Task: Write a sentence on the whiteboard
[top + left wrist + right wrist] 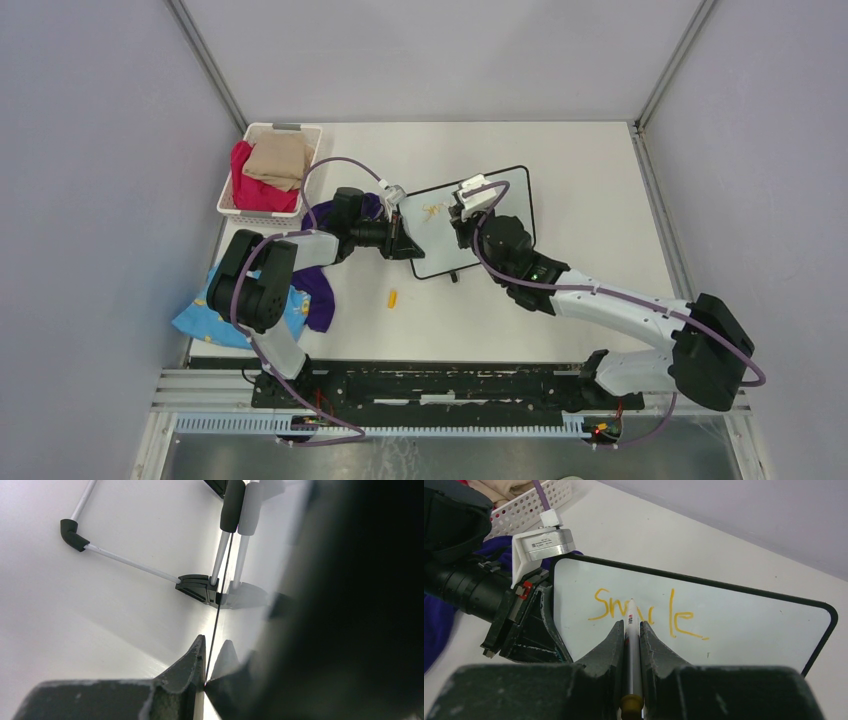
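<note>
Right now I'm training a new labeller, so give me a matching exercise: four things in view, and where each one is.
1 marker
2 whiteboard
3 basket
4 small orange object

a holds cloths
b loose on the table
c in the right gripper
d edge clamped by the left gripper

Pairs: 1-c, 2-d, 3-a, 4-b

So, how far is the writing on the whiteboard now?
Done: one orange word, "Smile", stands on the whiteboard. In hand: the left pincer clamps the board's edge, and the right pincer holds the marker with its tip at that word. Left: in the top view the board below the word is blank, so the rest of the sentence is not yet written.
</note>
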`<act>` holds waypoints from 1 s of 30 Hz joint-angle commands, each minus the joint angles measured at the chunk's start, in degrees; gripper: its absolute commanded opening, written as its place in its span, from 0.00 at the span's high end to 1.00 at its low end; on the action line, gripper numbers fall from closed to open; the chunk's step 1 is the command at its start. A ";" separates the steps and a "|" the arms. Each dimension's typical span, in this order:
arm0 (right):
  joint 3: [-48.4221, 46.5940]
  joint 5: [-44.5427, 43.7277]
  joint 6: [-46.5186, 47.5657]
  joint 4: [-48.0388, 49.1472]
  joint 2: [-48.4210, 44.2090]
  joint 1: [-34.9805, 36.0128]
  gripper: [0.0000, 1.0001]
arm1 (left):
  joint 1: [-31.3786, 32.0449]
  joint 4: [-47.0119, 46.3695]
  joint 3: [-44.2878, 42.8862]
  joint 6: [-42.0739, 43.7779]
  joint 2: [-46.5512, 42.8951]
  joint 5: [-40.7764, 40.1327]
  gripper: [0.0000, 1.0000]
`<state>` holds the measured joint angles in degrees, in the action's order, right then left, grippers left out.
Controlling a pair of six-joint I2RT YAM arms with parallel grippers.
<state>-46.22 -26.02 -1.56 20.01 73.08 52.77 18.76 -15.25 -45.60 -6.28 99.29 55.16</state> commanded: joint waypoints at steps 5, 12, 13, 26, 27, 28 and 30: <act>-3.27 -5.17 1.12 3.87 2.08 -0.08 1.00 | 1.17 5.58 0.07 4.00 1.84 -4.90 0.82; -2.75 -5.15 1.03 5.18 2.43 -0.56 1.00 | 1.24 5.75 -0.03 4.09 1.82 -4.97 0.82; -2.66 -5.05 1.08 5.42 2.38 -0.64 1.00 | 1.25 5.83 -0.01 4.09 1.96 -4.98 0.82; -3.00 -4.50 0.79 5.74 3.39 -1.84 1.00 | 1.37 6.28 -0.11 4.52 2.02 -5.41 0.82; -3.00 -4.42 0.70 5.74 3.47 -1.97 1.00 | 1.39 6.28 -0.11 4.53 2.04 -5.41 0.82; -3.00 -4.38 0.67 5.74 3.65 -2.11 1.00 | 1.41 6.35 -0.10 4.57 2.05 -5.41 0.82; -3.00 -4.21 0.44 5.82 3.81 -2.47 1.00 | 1.45 6.45 -0.18 4.61 2.14 -5.41 0.82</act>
<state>-46.83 -30.04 -1.06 23.05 76.55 50.92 18.83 -14.72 -45.82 -5.48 99.29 55.11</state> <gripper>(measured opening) 0.181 0.196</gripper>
